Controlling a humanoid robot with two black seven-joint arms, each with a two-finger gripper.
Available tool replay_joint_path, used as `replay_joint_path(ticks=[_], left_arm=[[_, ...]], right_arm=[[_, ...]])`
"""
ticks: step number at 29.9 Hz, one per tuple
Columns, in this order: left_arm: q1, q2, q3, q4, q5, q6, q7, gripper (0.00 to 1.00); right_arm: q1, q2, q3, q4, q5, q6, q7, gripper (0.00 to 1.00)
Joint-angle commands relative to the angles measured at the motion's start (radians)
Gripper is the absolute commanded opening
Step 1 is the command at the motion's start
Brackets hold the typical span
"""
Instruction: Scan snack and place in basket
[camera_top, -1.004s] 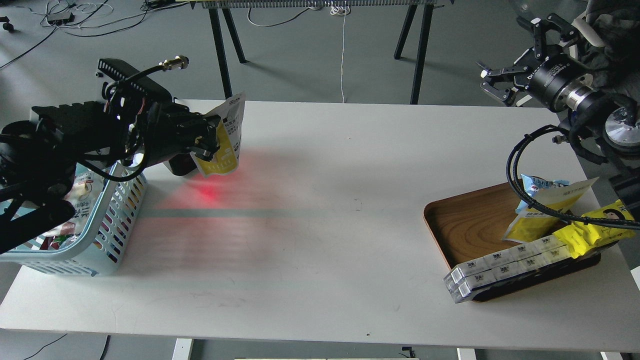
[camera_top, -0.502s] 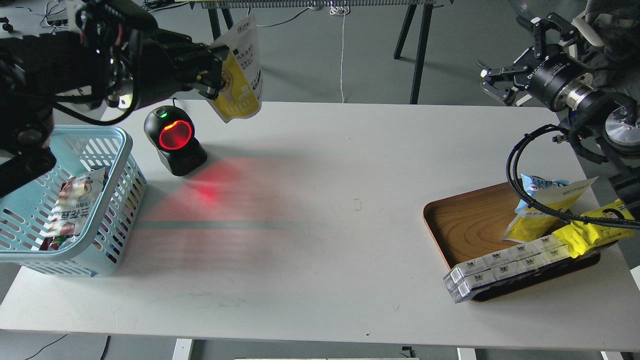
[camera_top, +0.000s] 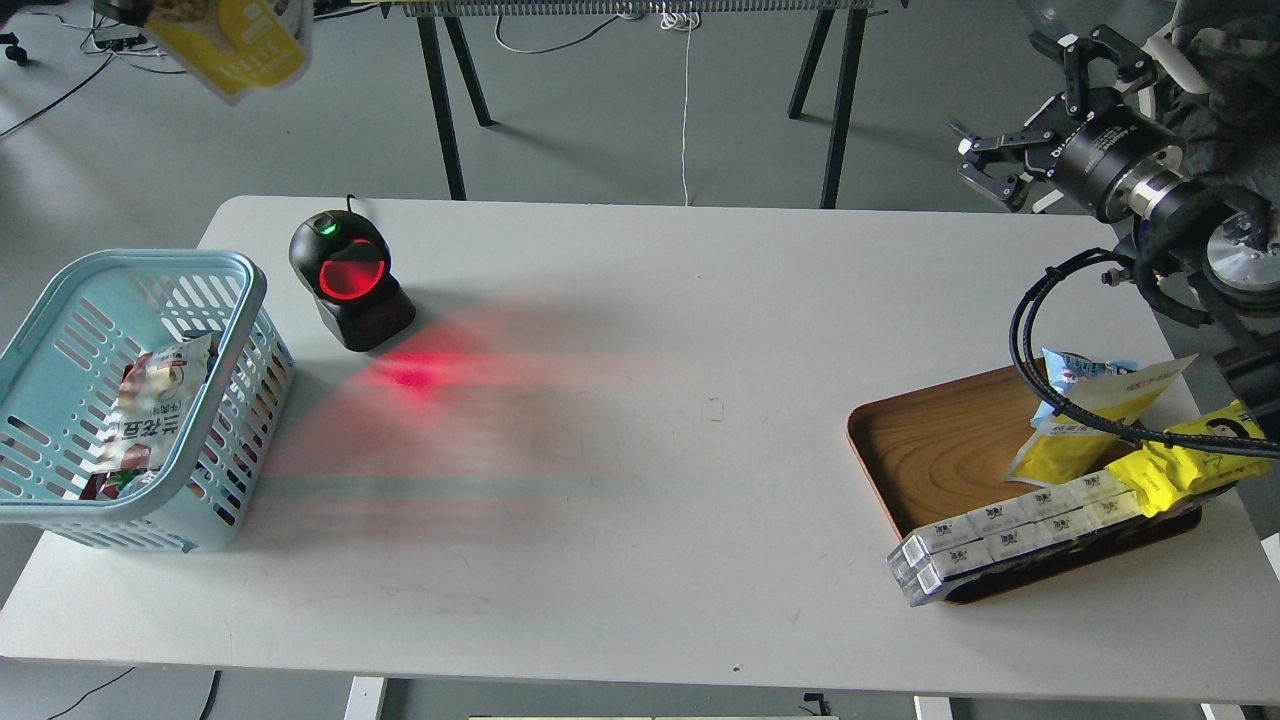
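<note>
My left arm has swung up out of view, yellow-bottomed flat snack pouch (camera_top: 232, 42) now at the top-left corner above the light blue slotted plastic basket (camera_top: 212, 306), left tool unseen, right tool (camera_top: 990, 165) raised beyond the white surface (camera_top: 640, 450), fingers spread, empty.

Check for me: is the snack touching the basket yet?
Apart. In the head view the snack hangs at the top edge of the picture, far above the basket on the table, with bare floor showing between them.

Lab: floor cables (camera_top: 130, 30), trestle legs (camera_top: 445, 100), scanner (camera_top: 350, 280).
</note>
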Motion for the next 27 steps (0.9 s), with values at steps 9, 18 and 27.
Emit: replay_joint_path(ticks=[9,18,27], left_arm=[[0.011,0.207,0.344,0.031,-0.017,0.000,-0.105,0.00],[0.012,0.228,0.557,0.052,-0.040,0.097,-0.102,0.00],[0.012,0.215,0.712,0.054,-0.083,0.203,-0.094,0.00]], right_arm=[[0.006,0.012,0.000,0.000,0.000,0.000,-0.001,0.96],[0.003,0.012,-0.003,0.000,-0.002,0.000,0.000,0.96],[0.004,0.015,-0.026,0.000,-0.002,0.000,0.000,0.96]])
